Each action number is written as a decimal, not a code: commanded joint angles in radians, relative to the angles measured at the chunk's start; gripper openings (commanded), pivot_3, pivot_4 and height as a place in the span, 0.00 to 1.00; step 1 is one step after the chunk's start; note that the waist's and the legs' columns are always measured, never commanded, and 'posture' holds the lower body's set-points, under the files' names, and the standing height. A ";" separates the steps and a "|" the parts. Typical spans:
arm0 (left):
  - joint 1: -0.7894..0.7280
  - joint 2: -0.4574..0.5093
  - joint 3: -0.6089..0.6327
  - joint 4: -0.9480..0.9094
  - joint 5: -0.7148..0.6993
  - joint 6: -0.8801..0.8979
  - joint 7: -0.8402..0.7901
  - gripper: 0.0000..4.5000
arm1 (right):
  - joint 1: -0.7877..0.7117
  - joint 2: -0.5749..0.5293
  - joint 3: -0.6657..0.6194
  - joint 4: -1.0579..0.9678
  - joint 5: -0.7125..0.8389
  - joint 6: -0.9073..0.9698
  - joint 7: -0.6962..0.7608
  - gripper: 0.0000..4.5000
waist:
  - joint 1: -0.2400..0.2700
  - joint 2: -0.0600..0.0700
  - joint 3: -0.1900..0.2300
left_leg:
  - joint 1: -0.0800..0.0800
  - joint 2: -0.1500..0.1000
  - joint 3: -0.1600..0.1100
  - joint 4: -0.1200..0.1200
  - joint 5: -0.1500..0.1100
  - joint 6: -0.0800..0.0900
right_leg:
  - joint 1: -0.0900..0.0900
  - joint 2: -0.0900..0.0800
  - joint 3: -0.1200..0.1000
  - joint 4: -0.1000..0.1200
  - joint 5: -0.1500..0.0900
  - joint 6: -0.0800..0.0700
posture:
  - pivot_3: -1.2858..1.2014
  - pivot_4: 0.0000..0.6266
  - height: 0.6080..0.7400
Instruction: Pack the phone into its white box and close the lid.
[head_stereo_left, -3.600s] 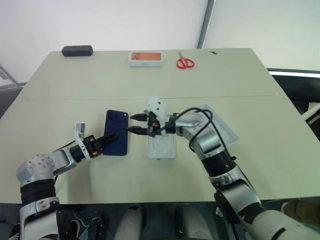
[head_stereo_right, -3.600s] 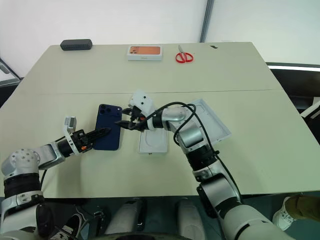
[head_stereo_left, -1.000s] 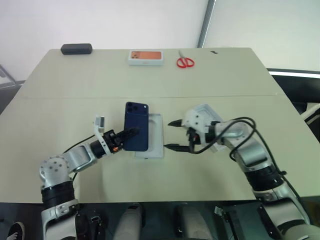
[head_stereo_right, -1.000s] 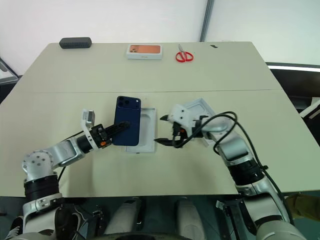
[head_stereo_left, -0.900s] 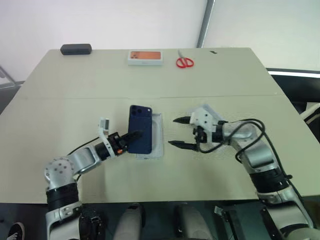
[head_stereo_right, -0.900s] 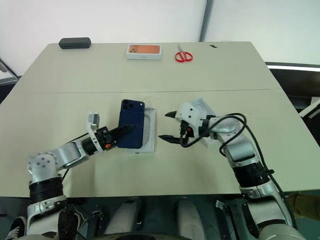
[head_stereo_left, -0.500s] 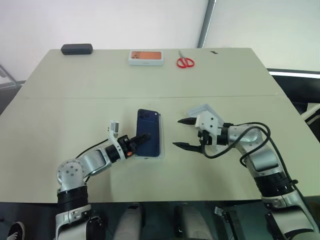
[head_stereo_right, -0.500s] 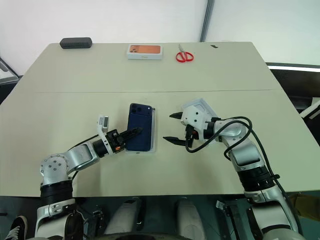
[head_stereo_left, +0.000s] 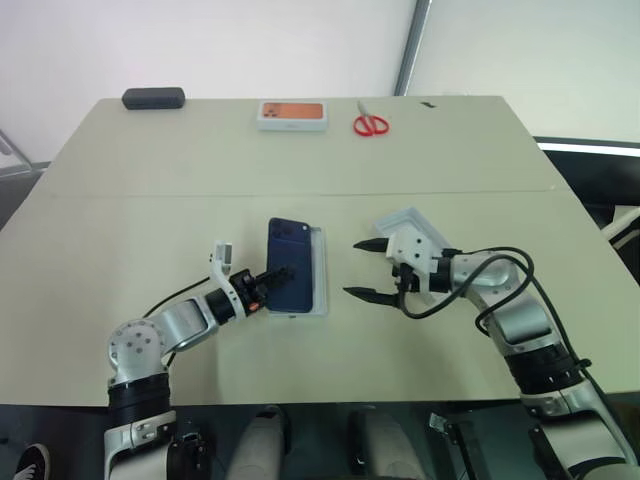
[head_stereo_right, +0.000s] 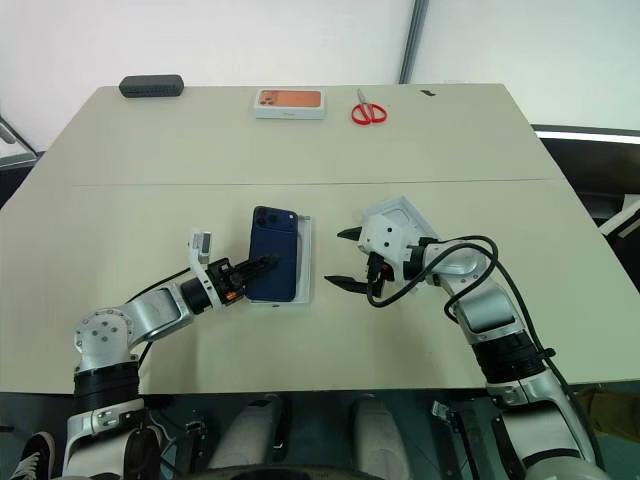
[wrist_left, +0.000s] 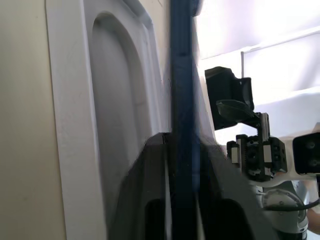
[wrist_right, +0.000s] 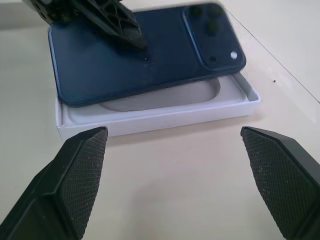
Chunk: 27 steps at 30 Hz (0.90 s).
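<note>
Head view: left gripper pinched the phone over the white box; right gripper gaped wide, empty, just beside. Scissors, orange-pictured box well beyond. Right wrist: phone tilted across box. Left wrist: fingers flanked phone edge.

The phone has a smooth, glossy dark blue back that looks like glass, with a slightly raised glossy camera patch. The white box beneath it looks like matt cardboard, and its moulded inner tray is smooth. The right pincer has black plastic fingers with a fine knurled, grainy texture. The left pincer is smoother black plastic. The table is a matt beige laminate. Near the upper middle of the frame lie scissors with shiny red plastic handles.
</note>
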<state>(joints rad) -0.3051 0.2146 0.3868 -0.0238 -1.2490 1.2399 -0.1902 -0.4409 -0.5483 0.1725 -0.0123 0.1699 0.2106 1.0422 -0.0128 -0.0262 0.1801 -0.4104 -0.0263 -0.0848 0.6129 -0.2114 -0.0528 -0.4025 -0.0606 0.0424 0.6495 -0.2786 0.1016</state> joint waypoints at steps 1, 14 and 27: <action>-0.004 0.011 -0.018 -0.040 -0.016 -0.003 0.001 0.64 | -0.019 0.002 -0.004 -0.010 0.004 -0.014 -0.006 1.00 | 0.000 0.000 0.000 | 0.000 0.000 0.000 0.000 0.000 0.000 | 0.000 0.000 0.000 0.000 0.000 0.000 | 0.52 0.24 1.00; -0.014 0.111 -0.056 -0.077 -0.049 0.046 -0.032 0.86 | -0.032 0.017 0.014 0.008 -0.002 -0.027 -0.020 1.00 | -0.003 0.000 0.000 | 0.003 0.000 0.000 0.000 0.000 0.000 | 0.003 0.001 0.000 0.000 0.000 0.000 | 0.52 0.24 1.00; -0.031 0.189 -0.054 -0.086 -0.082 0.057 -0.039 0.86 | -0.049 0.034 0.030 0.035 -0.014 -0.049 -0.023 1.00 | -0.002 0.000 0.000 | 0.002 0.000 0.000 0.000 0.000 0.000 | 0.003 0.000 0.000 0.000 0.000 0.000 | 0.52 0.24 1.00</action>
<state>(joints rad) -0.3199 0.3911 0.3276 -0.0824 -1.3084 1.3000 -0.2141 -0.4651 -0.5267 0.2067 0.0281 0.1572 0.1858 1.0253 -0.0152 -0.0257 0.1800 -0.4081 -0.0261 -0.0852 0.6127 -0.2114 -0.0527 -0.4000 -0.0603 0.0422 0.6493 -0.2787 0.1014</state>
